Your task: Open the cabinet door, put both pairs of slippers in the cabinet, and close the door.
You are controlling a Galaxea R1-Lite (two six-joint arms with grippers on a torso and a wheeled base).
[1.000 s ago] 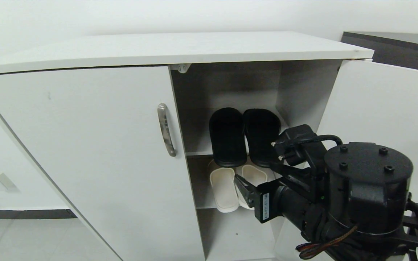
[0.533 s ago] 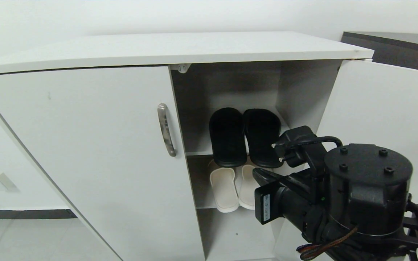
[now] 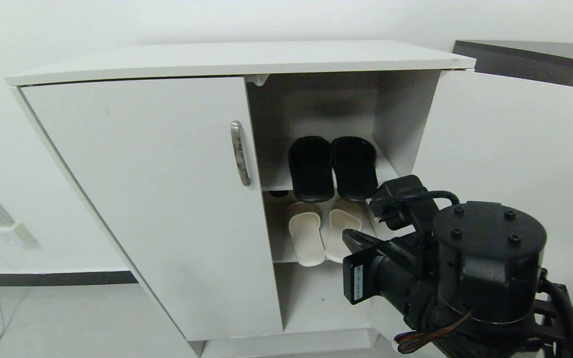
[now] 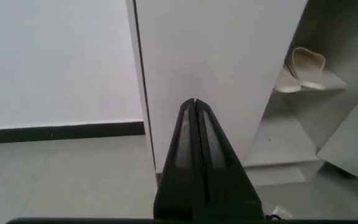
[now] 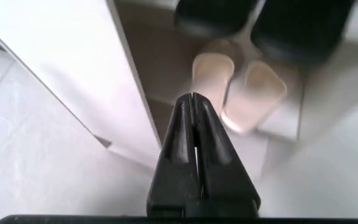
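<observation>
The white cabinet (image 3: 237,57) has its right door (image 3: 505,164) swung open and its left door (image 3: 157,199) closed. A pair of black slippers (image 3: 334,168) lies on the upper shelf, and a pair of white slippers (image 3: 316,231) on the shelf below. My right gripper (image 3: 347,236) is shut and empty, just outside the opening, level with the white slippers (image 5: 244,87) and apart from them; its tips (image 5: 192,98) point at that shelf, with the black slippers (image 5: 260,18) above. My left gripper (image 4: 194,102) is shut and empty, low before the left door (image 4: 216,62), with the white slippers (image 4: 303,67) off to one side.
A metal handle (image 3: 239,153) runs along the left door's edge. The bottom compartment (image 3: 316,298) holds nothing. A wall socket with a cable (image 3: 15,233) sits left of the cabinet, above a dark skirting line. A grey cabinet (image 3: 530,57) stands behind the open door.
My right gripper has drawn back from the white slippers, which stay on their shelf. The head view has shifted, so the cabinet now looks smaller and farther right.
</observation>
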